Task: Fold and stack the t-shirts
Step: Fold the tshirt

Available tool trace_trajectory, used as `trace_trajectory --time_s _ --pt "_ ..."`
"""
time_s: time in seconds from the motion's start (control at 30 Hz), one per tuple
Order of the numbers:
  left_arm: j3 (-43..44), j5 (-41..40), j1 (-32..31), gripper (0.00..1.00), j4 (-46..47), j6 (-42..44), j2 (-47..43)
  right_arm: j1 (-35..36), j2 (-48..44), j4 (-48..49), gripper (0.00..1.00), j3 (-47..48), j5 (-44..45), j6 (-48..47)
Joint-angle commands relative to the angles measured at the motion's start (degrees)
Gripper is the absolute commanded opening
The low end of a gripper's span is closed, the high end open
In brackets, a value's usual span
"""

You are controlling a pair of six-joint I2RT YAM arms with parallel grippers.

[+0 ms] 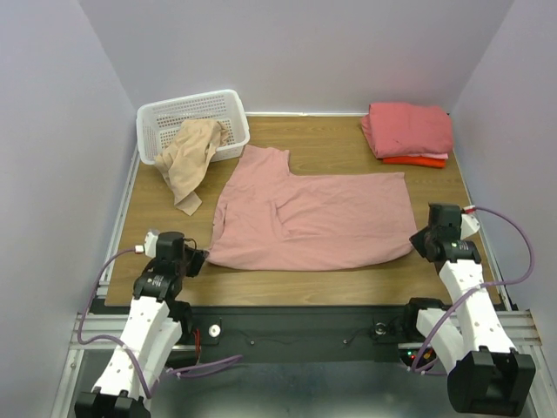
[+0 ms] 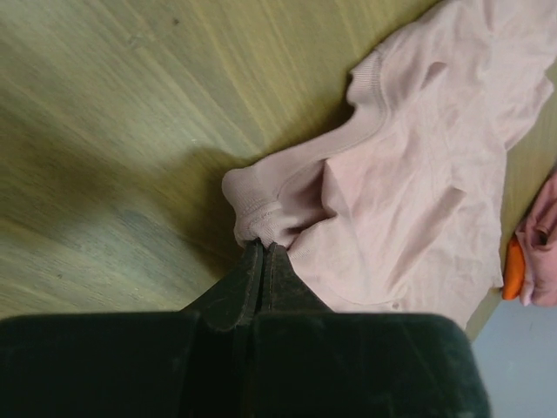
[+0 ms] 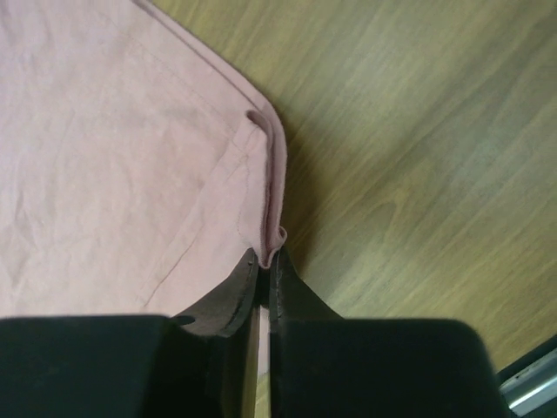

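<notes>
A dusty-pink t-shirt (image 1: 313,213) lies spread across the middle of the wooden table, partly folded. My left gripper (image 1: 202,260) is shut on its near left corner, where the ribbed edge bunches at the fingertips (image 2: 265,246). My right gripper (image 1: 418,242) is shut on its near right hem corner (image 3: 277,239). A beige t-shirt (image 1: 192,158) hangs out of the white basket at the back left. A stack of folded salmon-pink and orange-red t-shirts (image 1: 408,131) sits at the back right.
The white plastic lattice basket (image 1: 187,117) stands at the back left corner. The table's metal rail runs along the near edge between the arm bases. Purple walls close in on both sides and at the back.
</notes>
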Motion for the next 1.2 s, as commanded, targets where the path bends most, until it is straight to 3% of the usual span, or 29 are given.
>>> trace_trajectory --time_s 0.0,0.07,0.13,0.17,0.2,0.23,0.3,0.33,0.37,0.43,0.57,0.67,0.8,0.87,0.9,1.0,1.17 --pt "0.29 -2.09 0.17 0.00 -0.85 -3.32 2.36 -0.10 -1.15 -4.20 0.11 2.22 4.92 5.04" --pt "0.30 -2.00 0.17 0.00 -1.73 -4.82 2.10 -0.10 -1.94 -5.26 0.16 2.49 5.19 6.19" --pt "0.47 -2.52 0.17 0.30 -2.34 -5.70 1.05 -0.10 -4.12 -6.58 0.30 2.32 4.84 7.86" --pt "1.08 -2.70 0.17 0.46 -2.69 -5.70 0.61 -0.10 -4.92 -7.81 0.46 2.32 5.37 9.26" --pt "1.61 -3.31 0.17 0.80 -4.00 -5.70 0.00 -0.10 -6.67 -8.34 0.49 2.32 5.54 9.70" --pt "2.48 -3.84 0.17 0.97 -5.06 -5.61 -0.01 -0.10 -6.69 -8.69 0.52 2.32 5.72 10.14" --pt "4.77 -5.06 0.17 0.99 -7.60 -5.61 -1.67 -0.10 -10.46 -9.84 0.68 2.40 6.51 11.20" --pt "5.47 -5.86 0.17 0.98 -8.57 -5.79 -2.29 -0.10 -11.77 -10.10 0.71 2.40 6.95 11.64" --pt "7.05 -7.00 0.17 0.99 -9.98 -6.48 -2.99 -0.10 -13.53 -10.36 0.86 3.19 7.47 12.08" --pt "8.64 -9.20 0.17 0.99 -11.83 -6.93 -5.44 -0.10 -14.51 -10.89 0.99 4.86 9.23 11.82" --pt "11.10 -6.31 0.17 0.99 -5.79 -1.68 -6.78 -0.10 -12.59 -10.37 1.00 10.13 5.13 6.39" --pt "12.07 -0.26 0.08 0.99 0.79 3.15 -1.01 -0.10 -8.02 -4.85 1.00 12.42 -13.27 -3.01" --pt "11.64 7.40 -4.29 0.99 8.54 6.25 10.43 0.16 -2.49 5.08 1.00 5.69 -31.14 -4.27" --pt "11.20 6.01 -9.03 0.99 12.41 5.21 16.32 1.12 -0.63 6.50 1.00 3.47 -31.11 -4.96" --pt "11.19 3.56 -14.97 0.99 13.55 3.11 17.99 2.87 0.25 6.86 1.00 2.94 -29.02 -5.49" --pt "12.42 0.66 -21.69 0.99 18.30 1.42 24.58 7.08 3.85 9.66 1.00 0.48 -28.46 -5.85" --pt "15.67 -1.03 -22.86 0.98 19.63 2.56 35.31 9.39 9.21 15.03 1.00 -4.88 -27.94 -5.49"
